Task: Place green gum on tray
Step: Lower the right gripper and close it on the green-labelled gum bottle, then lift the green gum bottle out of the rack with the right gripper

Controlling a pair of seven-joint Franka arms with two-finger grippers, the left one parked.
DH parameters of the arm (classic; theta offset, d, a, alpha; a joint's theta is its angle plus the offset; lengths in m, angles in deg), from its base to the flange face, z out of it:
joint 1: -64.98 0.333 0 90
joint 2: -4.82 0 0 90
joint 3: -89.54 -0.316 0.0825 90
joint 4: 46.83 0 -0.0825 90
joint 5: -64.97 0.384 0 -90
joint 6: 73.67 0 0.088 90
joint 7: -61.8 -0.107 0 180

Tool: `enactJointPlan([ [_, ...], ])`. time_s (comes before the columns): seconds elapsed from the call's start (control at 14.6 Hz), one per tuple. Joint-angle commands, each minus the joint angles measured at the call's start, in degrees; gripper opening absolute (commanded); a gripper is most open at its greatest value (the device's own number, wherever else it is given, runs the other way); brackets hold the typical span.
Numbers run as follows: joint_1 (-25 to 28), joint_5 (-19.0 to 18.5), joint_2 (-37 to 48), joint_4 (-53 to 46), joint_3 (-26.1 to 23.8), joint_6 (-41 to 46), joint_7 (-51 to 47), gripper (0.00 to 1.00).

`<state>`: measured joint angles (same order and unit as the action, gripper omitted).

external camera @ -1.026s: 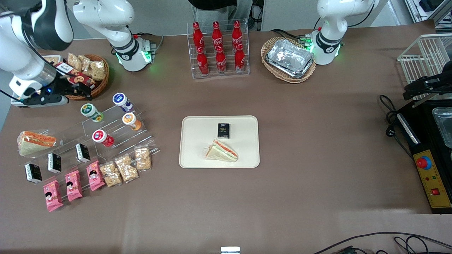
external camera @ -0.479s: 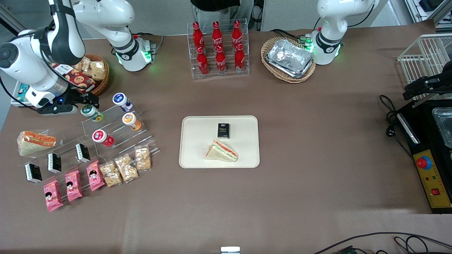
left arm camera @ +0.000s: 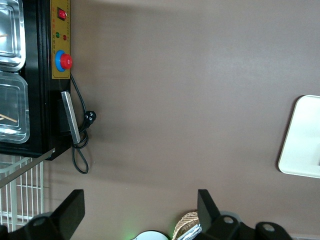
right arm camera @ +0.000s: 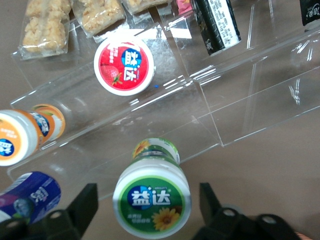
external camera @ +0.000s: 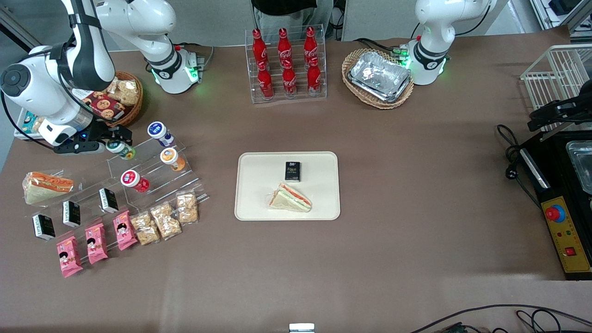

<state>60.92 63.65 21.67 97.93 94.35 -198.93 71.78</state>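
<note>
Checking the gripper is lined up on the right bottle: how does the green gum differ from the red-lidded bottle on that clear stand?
The green gum has a green-rimmed lid with a sunflower; the red-lidded bottle has a red rim and a strawberry. The green gum sits on the clear stand's highest step, the red one on a lower step nearer the front camera. The gripper is open with a finger either side of the green gum; the red one is unattended. Both are small round bottles with the same lid lettering.

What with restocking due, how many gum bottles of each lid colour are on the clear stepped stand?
green gum: 1
blue-lidded bottle: 1
orange-lidded bottle: 1
red-lidded bottle: 1
Total: 4
The gripper, jaws open, straddles the green gum.
</note>
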Motion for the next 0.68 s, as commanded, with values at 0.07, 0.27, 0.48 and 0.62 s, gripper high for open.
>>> enactJointPlan([
  [0.07, -0.33, -0.62, -0.59, 0.52, 0.02, -1.57, -0.84, 0.44],
  [0.27, -0.33, -0.62, -1.12, 0.0, 0.19, -2.19, -0.75, 0.28],
  [0.48, -0.33, -0.62, 0.72, -3.33, 0.37, 1.4, 0.04, 0.28],
  [0.62, -0.16, -0.62, 2.04, -9.55, 0.11, 10.24, 0.04, 0.28],
])
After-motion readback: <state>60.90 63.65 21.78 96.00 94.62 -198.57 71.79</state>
